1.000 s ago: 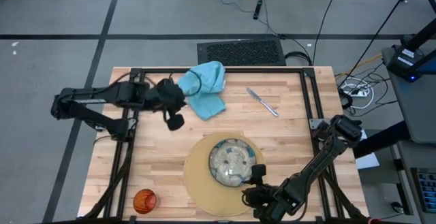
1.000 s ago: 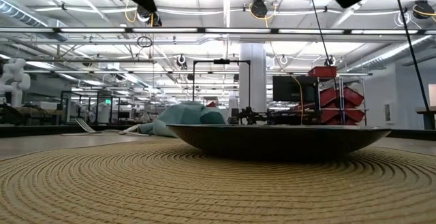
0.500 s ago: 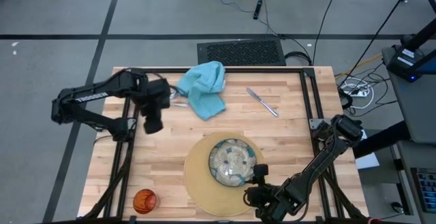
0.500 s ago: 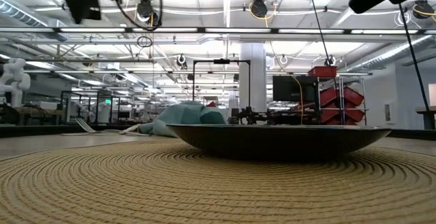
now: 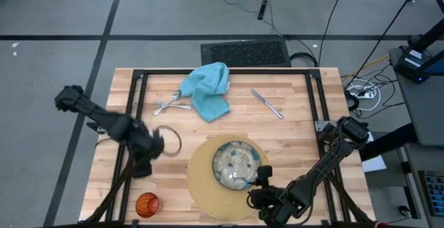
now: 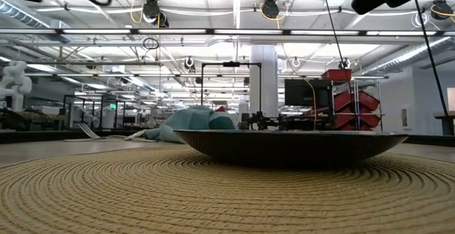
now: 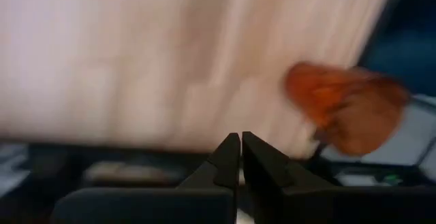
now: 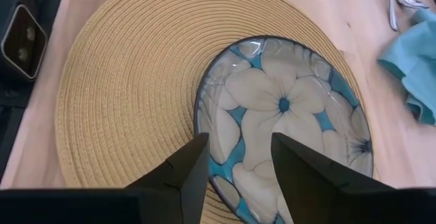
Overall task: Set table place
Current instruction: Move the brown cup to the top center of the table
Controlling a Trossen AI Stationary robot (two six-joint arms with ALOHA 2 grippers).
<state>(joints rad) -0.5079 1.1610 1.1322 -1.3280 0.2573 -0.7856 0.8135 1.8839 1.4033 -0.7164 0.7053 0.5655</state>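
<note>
The left arm reached in from the counter's (image 5: 291,127) left edge, its elbow bent, and its claw (image 7: 241,157) was closed with nothing between the fingers, well above the front-left area. The right arm folded along the front-right edge, its claw (image 8: 238,166) parted and empty.

the left gripper (image 5: 142,167) has swung away from the crumpled teal cloth napkin (image 5: 207,89) toward the table's near left side, close to the small orange cup (image 5: 147,204). the silver fork and spoon (image 5: 171,102) beside the napkin are uncovered now.
</note>
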